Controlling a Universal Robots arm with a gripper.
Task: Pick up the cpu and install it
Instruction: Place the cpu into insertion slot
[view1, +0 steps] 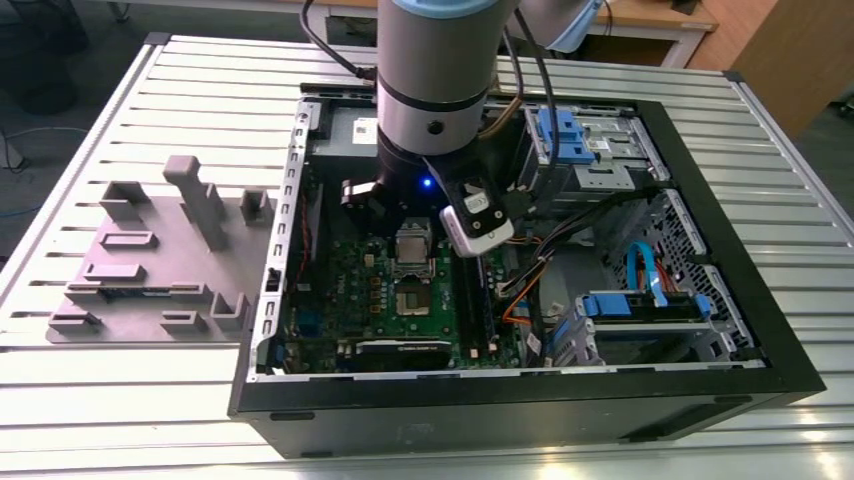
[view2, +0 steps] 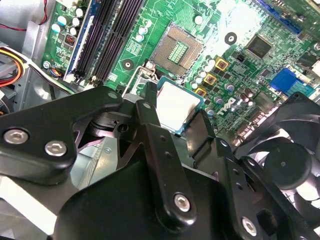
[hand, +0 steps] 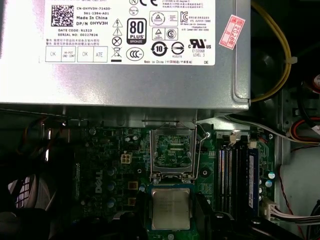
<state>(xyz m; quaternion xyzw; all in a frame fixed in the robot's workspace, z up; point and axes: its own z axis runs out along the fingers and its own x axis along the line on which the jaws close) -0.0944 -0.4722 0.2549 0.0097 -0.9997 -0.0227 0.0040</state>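
Note:
The cpu (hand: 171, 207) is a small square chip with a pale metal top and a greenish rim. My gripper (hand: 171, 220) is shut on it, one black finger (hand: 204, 216) on each side. In the second wrist view the cpu (view2: 176, 102) hangs level above the green motherboard (view2: 235, 75), just short of the open socket (view2: 178, 50). The socket (hand: 172, 151) lies bare inside its metal frame, its lever (view2: 134, 80) swung up. In the exterior view the arm (view1: 430, 110) reaches down into the open computer case (view1: 534, 400) and hides part of the gripper.
A large grey power supply (hand: 125, 55) with a white label stands just past the socket. Memory slots (hand: 235, 175), cables (hand: 280, 55) and a black fan (view2: 290, 165) crowd the board. Drive cages (view1: 587, 150) fill the exterior view's right of the case; a grey fixture (view1: 160, 250) sits outside.

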